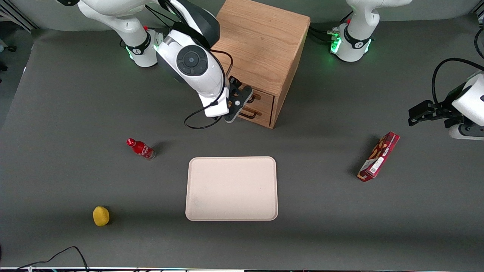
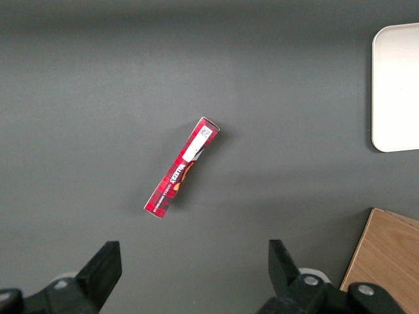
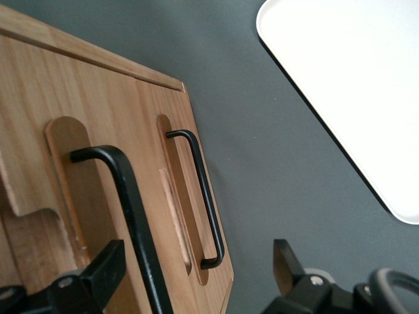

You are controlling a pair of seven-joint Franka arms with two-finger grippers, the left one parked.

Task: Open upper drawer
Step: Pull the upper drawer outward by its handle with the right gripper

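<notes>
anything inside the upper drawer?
Cannot tell: the upper drawer is shut, so its inside is covered. Only its front and black handle show, with the open claw at that handle.

From my front camera, the right arm's hand (image 1: 242, 99) sits in front of the cabinet (image 1: 261, 53) and covers much of the upper drawer (image 1: 263, 99), so I see only a short stretch of its handle (image 1: 257, 97). In the right wrist view the hand's fingers (image 3: 98, 275) are cut off at the frame edge, as is the upper handle's lower run. The tray (image 3: 366, 91) there runs out of frame too. The print on the red box (image 1: 379, 156) and on the bottle (image 1: 140, 148) is too small to read.
</notes>
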